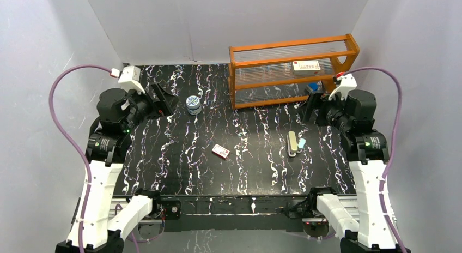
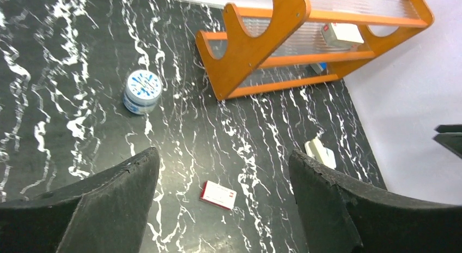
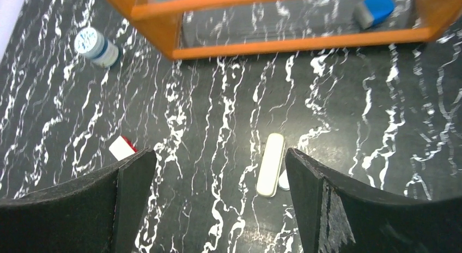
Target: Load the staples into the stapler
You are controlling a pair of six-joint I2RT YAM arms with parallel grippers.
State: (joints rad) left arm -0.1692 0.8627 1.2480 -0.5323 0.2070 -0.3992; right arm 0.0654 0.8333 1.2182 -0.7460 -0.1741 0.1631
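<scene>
marbled bench (image 1: 180, 171), looks like step one: left end effector (image 2: 222, 154) and right end effector (image 3: 219, 154) both gaping and empty, stapler (image 1: 292, 143) lying right of centre, no loose staples visible, so i'd guess next is grabbing the stapler.

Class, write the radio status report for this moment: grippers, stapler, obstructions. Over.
Left gripper and right gripper open, empty. Stapler flat on table, untouched, light-blue piece alongside. Loose staples not seen; red-and-white box mid-table. Nothing blocks stapler.

Just ahead of my left claw (image 2: 223, 155) lies a small red-and-white box (image 2: 218, 194). Farther ahead, to the left, stands a round blue-white tin (image 2: 142, 91). To the right is an orange rack (image 2: 256, 51) on the black marbled table (image 2: 65, 127).
</scene>
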